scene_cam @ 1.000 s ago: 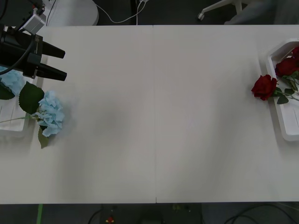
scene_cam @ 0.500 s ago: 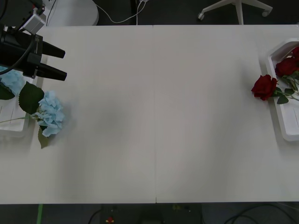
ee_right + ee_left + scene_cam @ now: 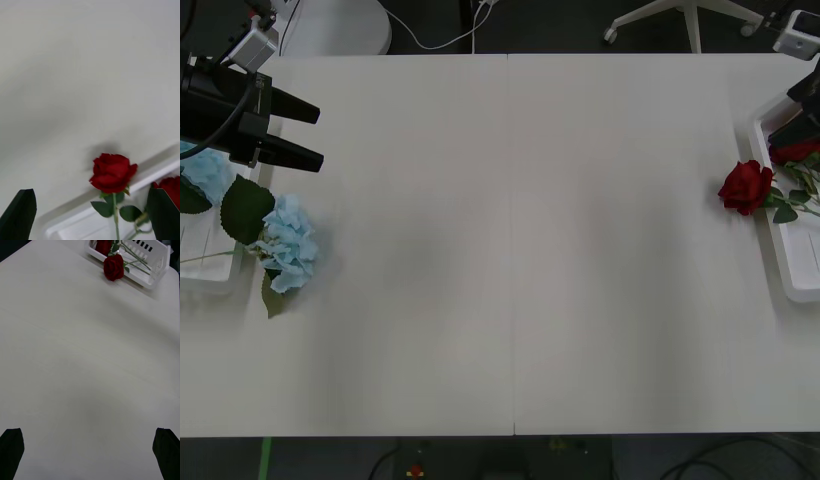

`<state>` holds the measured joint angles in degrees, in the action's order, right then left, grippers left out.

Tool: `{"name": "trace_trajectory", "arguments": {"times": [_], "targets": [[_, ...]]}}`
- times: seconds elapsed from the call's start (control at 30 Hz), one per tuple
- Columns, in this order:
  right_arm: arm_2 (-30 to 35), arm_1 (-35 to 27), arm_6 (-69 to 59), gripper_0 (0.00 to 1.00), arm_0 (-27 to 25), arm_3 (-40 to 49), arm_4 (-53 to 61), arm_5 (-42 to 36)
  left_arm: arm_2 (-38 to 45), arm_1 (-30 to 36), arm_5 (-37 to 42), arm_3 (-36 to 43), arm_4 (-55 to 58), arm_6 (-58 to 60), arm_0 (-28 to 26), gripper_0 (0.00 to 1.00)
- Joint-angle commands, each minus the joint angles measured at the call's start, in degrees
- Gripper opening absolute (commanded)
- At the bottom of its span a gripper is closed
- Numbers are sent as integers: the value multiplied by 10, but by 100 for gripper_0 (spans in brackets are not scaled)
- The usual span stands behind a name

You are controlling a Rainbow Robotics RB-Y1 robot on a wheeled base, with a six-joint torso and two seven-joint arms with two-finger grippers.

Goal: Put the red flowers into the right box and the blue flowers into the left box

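Observation:
One red rose [image 3: 746,186] [image 3: 112,173] [image 3: 113,267] lies with its bloom on the table and its stem over the rim of the right box [image 3: 784,270] [image 3: 75,212] [image 3: 152,279]. A second red rose [image 3: 796,151] [image 3: 169,187] [image 3: 103,245] lies inside that box. My right gripper [image 3: 798,112] [image 3: 90,190] hovers open over the box's far end, above the roses. A blue flower [image 3: 288,246] rests on the table beside the left box [image 3: 210,276], and another blue flower [image 3: 206,174] lies in that box. My left gripper [image 3: 308,133] [image 3: 87,430] hangs open above them, holding nothing.
The white table [image 3: 510,250] stretches wide and bare between the two boxes. Beyond its far edge are a dark floor, cables and a chair base [image 3: 680,15].
My right arm has come into the front view at the top right and now covers the far end of the right box. The left arm and the flowers have not moved.

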<state>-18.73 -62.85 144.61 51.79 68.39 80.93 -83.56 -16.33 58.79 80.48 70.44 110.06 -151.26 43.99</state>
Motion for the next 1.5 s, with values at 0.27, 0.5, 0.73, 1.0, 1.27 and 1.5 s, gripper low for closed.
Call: {"name": "trace_trajectory", "arguments": {"times": [0.27, 0.5, 0.73, 1.0, 1.27, 1.5], "targets": [[24, -54, 104, 85, -136, 148, 242, 76, 2, 4, -5, 12, 7, -37, 29, 100], [23, -54, 104, 85, -136, 189, 324, 82, 2, 4, -5, 12, 7, -37, 29, 100], [23, -51, 104, 85, -137, 218, 329, 96, 2, 4, -5, 12, 7, -37, 29, 100], [23, -41, 104, 85, -137, 218, 324, 102, 2, 4, -5, 12, 7, -37, 29, 100], [23, -41, 104, 99, -137, 218, 324, 102, 2, 4, -5, 12, 7, -37, 29, 100], [23, -41, 104, 100, -137, 218, 324, 102, 2, 4, -5, 12, 7, -37, 29, 100]]}}
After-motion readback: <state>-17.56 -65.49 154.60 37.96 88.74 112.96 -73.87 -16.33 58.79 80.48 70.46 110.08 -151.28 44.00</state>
